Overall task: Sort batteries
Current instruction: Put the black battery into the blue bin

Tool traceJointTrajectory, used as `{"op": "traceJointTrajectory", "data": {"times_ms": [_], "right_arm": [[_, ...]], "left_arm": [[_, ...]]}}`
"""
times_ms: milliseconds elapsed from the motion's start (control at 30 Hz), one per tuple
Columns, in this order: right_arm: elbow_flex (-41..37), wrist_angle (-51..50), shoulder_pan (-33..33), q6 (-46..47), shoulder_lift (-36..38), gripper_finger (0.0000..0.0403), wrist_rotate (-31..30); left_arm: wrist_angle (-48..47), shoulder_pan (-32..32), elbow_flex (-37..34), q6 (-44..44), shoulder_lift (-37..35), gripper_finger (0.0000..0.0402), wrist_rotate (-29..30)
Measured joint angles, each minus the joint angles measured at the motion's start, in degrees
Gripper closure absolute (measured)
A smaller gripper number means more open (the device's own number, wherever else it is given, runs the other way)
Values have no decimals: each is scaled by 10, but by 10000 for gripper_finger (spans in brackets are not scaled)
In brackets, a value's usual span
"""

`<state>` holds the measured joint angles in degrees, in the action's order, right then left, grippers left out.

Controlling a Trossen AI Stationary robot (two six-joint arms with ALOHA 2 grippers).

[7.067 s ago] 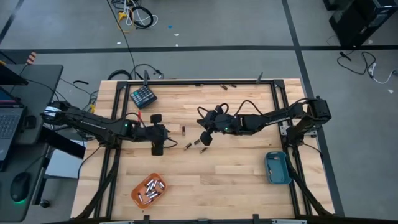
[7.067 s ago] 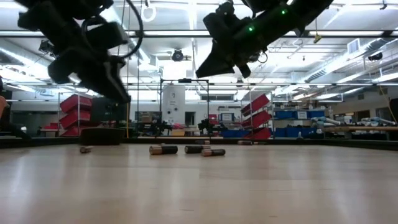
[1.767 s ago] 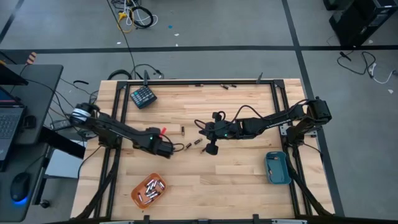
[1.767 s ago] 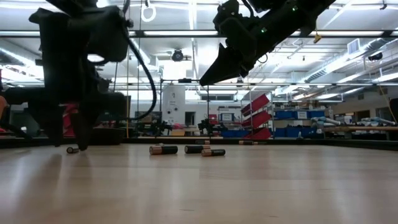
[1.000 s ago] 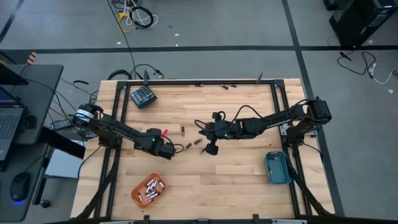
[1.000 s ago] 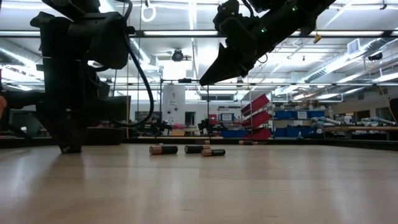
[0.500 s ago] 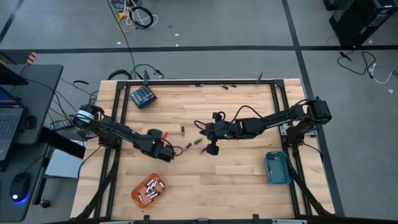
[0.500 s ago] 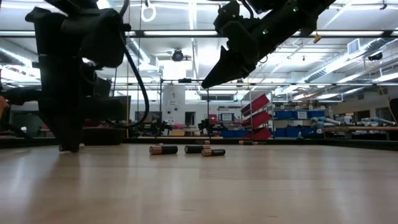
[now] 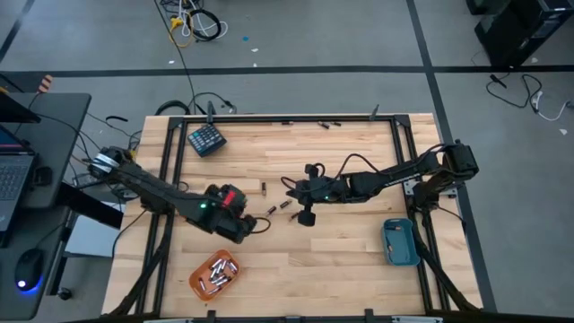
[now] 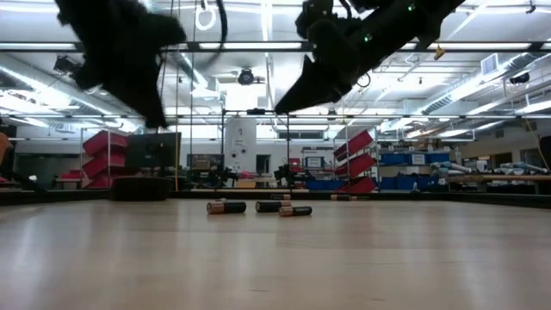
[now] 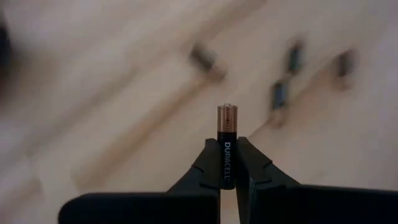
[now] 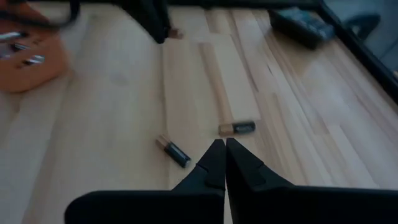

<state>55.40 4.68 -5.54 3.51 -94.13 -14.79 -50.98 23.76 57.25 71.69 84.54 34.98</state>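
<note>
Near table centre my left gripper (image 11: 228, 180) clamps one battery (image 11: 227, 144); at three o'clock, right gripper (image 12: 220, 163) hovers closed over bare wood

The left arm reaches in from the table's left edge toward the middle, its gripper (image 11: 227, 163) raised above the surface and clamped on a battery (image 11: 227, 144). The right arm stretches from the right edge to the centre, its gripper (image 12: 220, 155) closed and empty, hanging above the table.
</note>
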Motion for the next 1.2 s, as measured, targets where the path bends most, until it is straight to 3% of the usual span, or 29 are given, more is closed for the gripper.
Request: {"op": "traceJointTrajectory", "data": {"times_ms": [167, 333, 500, 667, 767, 833, 1033, 1200], "right_arm": [[-1, 115, -25, -42, 13, 402, 37], [0, 245, -72, -175, 21, 403, 56], [0, 352, -116, -289, 16, 403, 58], [0, 421, -153, -348, 20, 403, 45], [0, 432, -175, -357, 21, 402, 45], [0, 420, -190, -357, 21, 400, 42], [0, 405, -232, -368, 14, 367, -69], [0, 408, -229, -337, 14, 328, -75]], "left_arm": [[143, 49, 5, -272, -38, 396, 122], [281, 88, 5, -503, -50, 396, 183], [437, 111, 0, -712, -52, 396, 180], [722, 115, -94, -892, -53, 396, 65], [903, 105, -155, -937, -48, 396, 18], [957, 104, -189, -945, -45, 396, 13], [1001, 104, -219, -980, -45, 397, -4], [1021, 93, -219, -1039, -42, 397, -48]]}}
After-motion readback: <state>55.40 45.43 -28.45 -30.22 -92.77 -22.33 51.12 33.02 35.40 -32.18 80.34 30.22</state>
